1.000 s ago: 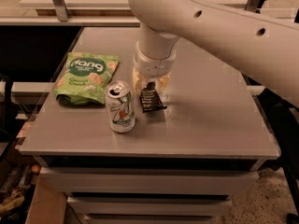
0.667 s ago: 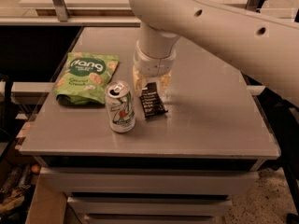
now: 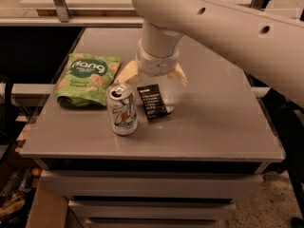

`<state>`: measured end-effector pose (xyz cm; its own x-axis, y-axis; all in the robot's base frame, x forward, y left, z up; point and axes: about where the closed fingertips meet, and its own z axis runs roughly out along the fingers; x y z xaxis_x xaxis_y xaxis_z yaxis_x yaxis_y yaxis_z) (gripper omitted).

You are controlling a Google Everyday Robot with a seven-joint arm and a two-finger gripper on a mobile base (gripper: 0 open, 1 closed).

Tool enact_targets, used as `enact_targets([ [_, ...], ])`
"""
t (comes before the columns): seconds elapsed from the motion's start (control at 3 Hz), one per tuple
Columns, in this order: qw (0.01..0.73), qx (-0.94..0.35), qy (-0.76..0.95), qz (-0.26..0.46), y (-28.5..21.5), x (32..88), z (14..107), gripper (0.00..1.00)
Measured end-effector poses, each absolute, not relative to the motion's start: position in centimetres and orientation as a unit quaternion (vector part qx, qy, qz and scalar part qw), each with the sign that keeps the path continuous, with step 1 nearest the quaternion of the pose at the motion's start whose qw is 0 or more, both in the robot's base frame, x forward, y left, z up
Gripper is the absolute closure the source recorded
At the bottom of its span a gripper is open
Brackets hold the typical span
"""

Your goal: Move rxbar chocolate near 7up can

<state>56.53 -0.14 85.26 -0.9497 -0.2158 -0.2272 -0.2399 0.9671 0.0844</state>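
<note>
The rxbar chocolate (image 3: 153, 100) is pictured flat on the table (image 3: 213, 127) just beside the 7up can (image 3: 122, 109), with the end effector (image 3: 152, 78) held released above.

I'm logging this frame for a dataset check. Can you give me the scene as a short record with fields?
table: grey top, holds three items
7up can: upright, near front edge
rxbar chocolate: lying flat, just right of the can in view, not gripped
chip bag: green, flat, behind-left of the can
claw: open, low over the table just behind the bar
</note>
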Motion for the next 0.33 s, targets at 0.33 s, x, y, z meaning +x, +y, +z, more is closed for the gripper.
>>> enact_targets([
  [0.33,0.115,-0.12,0.985,0.057,-0.15,56.73,86.03,0.0],
])
